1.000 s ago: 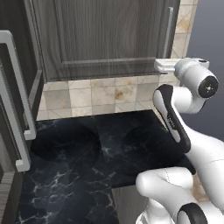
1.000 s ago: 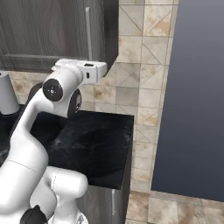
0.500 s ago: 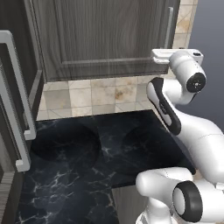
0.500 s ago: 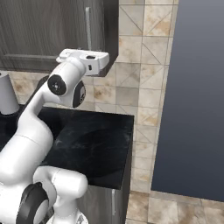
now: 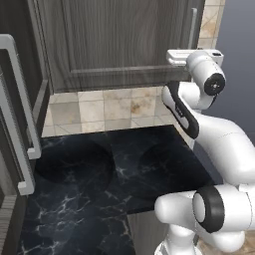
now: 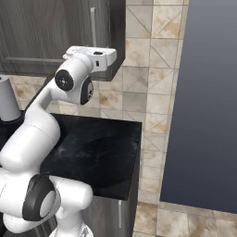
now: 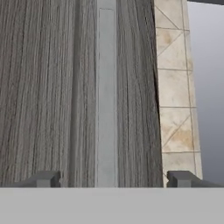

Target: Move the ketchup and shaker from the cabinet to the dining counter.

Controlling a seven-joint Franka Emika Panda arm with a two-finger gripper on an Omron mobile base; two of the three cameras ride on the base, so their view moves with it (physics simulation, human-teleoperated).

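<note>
Closed cabinet (image 7: 52, 87) door faces open end effector (image 7: 113, 178)

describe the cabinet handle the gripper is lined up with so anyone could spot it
Find the grey wood-grain cabinet on the wall above the black counter. Near its right edge runs the handle, a slim vertical metal bar, paler and smoother than the wood grain, between the open gripper tips.
</note>
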